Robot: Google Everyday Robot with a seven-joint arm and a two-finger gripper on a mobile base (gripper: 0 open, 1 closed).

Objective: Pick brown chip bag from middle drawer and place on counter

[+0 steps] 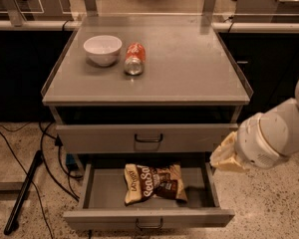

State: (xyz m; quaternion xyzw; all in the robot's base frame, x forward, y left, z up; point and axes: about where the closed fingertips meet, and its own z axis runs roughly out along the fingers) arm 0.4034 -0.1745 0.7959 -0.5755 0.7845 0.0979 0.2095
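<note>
Counter: I see a broad flat grey cabinet top with thin clear raised strips along its side edges; the surface looks smooth and matte.
Middle drawer: the wide shallow grey metal drawer is pulled out towards me, showing a plain tray floor and a flat front panel with a small dark loop handle. The drawer above it is closed and has the same kind of handle.
Arm: a rounded white shell segment enters from the right, its upper part cut off by the frame edge.
Gripper: the cream-coloured claw hangs at the open drawer's right side, above its right rim and apart from the bag. I cannot tell whether it is open or closed; it carries nothing I can see.
Brown chip bag: the crinkly dark-brown and cream bag with white "Sea Salt" lettering lies flat mid-drawer.
Bowl: a round white glossy bowl sits upright on the counter's back left.
Can: an orange soda can lies on its side just beside the bowl, its silver end facing me.
</note>
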